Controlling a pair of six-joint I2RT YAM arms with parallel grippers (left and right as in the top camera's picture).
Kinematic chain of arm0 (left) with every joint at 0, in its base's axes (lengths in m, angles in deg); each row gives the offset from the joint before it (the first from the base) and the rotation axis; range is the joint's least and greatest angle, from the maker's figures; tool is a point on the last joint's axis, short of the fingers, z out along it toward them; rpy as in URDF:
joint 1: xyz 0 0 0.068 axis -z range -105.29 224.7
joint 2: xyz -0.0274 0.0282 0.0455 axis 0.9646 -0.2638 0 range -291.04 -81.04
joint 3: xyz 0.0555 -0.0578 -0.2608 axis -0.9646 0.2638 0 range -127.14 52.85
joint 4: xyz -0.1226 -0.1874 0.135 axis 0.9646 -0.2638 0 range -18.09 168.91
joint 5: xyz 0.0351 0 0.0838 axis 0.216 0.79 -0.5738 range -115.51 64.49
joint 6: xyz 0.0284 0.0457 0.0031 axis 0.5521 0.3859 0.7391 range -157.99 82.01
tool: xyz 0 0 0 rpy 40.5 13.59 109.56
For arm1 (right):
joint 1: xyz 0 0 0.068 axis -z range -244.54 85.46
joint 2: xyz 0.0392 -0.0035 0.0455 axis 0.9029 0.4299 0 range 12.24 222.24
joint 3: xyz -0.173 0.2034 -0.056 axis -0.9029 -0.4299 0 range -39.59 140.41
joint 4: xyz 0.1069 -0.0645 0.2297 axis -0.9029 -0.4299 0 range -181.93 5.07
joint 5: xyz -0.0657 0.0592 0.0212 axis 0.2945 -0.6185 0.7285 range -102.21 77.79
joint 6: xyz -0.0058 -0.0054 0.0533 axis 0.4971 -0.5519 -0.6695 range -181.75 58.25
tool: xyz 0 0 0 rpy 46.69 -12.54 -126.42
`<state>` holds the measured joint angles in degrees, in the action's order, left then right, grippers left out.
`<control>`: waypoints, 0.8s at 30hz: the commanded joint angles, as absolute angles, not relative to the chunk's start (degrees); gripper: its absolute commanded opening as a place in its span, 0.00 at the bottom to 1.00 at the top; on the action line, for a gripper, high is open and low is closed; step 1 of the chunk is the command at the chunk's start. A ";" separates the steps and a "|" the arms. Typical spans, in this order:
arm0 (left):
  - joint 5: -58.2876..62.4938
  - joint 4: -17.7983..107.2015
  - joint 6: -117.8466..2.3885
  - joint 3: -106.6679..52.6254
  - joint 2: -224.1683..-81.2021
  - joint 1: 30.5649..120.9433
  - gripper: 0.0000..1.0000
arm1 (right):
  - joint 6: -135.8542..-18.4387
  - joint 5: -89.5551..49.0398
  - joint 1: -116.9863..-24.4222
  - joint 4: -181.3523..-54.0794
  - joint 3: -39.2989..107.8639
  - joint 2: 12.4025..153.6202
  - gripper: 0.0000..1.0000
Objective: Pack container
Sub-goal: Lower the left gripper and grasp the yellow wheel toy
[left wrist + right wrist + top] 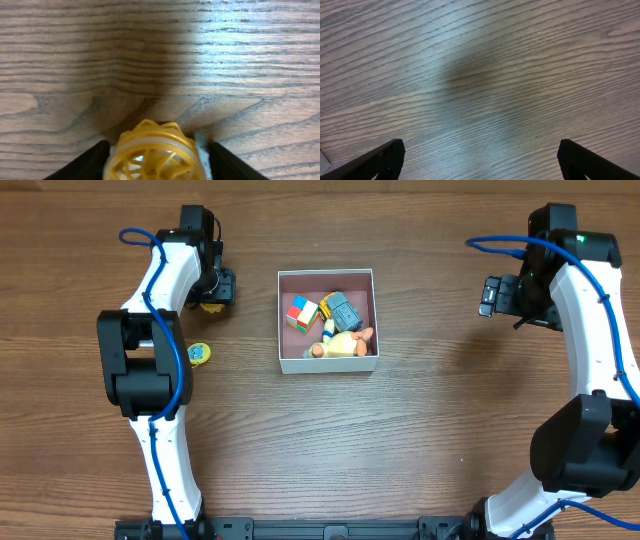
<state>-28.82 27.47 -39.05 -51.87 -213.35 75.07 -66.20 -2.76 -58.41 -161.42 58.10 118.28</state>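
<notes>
The container [326, 366] is a square white-walled box with a pinkish inside at the table's middle. It holds a coloured cube [301, 312], a blue-grey toy car [343, 307] and a peach figure [346, 343]. My left gripper [212, 296] is far left of the container, low over the table. It is shut on a yellow spoked wheel toy [152, 155], which also shows in the overhead view [210, 307]. My right gripper [490, 297] is open and empty to the right of the container, and in the right wrist view [480, 155] only bare wood lies between its fingers.
A small round blue and yellow toy [199, 354] lies on the wooden table below the left gripper, beside the left arm. Both arm bases stand at the near edge of the table.
</notes>
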 commanded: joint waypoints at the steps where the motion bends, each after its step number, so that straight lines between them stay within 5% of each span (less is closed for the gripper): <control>1: -30.51 27.97 -38.16 -51.87 -214.55 75.04 0.58 | -66.20 -1.93 -58.30 -161.24 58.34 117.69 1.00; 11: -31.71 28.06 -38.16 -51.87 -214.55 75.04 0.42 | -66.22 -1.93 -58.30 -161.24 58.34 117.69 1.00; 24: -29.92 22.72 -38.18 -56.53 -214.18 75.52 0.35 | -66.22 -1.93 -58.30 -161.24 58.34 117.69 1.00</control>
<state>-30.70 25.26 -38.86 -52.42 -213.35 75.07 -66.20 -2.76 -58.41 -161.46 58.10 118.28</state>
